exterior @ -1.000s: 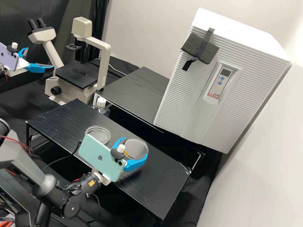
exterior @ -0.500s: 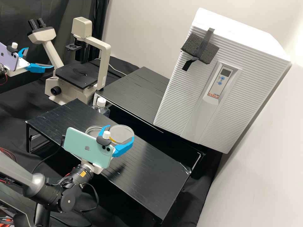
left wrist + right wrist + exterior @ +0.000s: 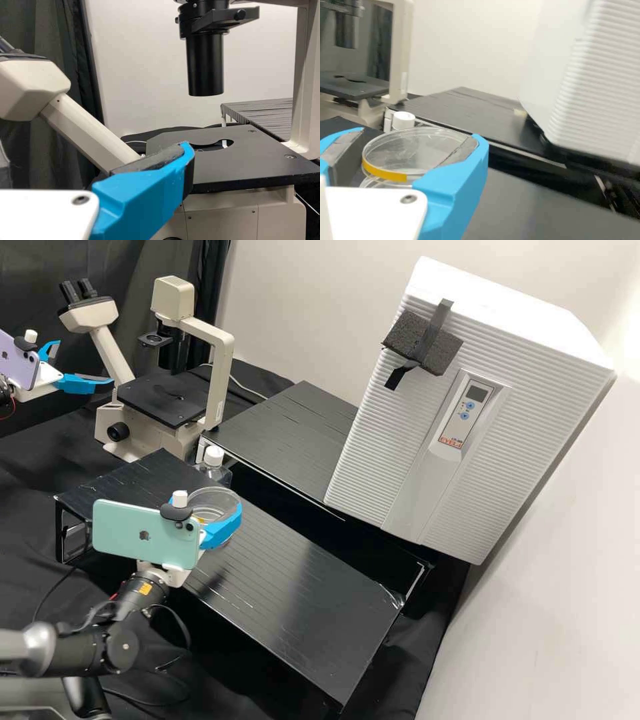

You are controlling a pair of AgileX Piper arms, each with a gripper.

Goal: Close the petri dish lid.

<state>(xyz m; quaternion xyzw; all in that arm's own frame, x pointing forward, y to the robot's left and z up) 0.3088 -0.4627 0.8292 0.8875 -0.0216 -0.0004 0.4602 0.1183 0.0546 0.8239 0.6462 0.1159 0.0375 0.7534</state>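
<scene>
right wrist view | lining up: your right jaws clamp the lid (image 3: 415, 150) above the dish base (image 3: 374, 183) | next, lower it level, release

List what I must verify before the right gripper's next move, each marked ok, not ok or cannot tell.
1. Lid held between the fingers of the right gripper: ok.
2. Lid over the dish: ok, the dish shows beneath it in the right wrist view.
3. Lid seated on the dish: not ok, their rims show apart, the lid's higher.
4. Rims lined up all round: cannot tell, the gripper hides part of them.
5. Left gripper away from the dish: ok, it is over by the microscope.
6. Gap between lid and white-capped bottle: cannot tell.
</scene>
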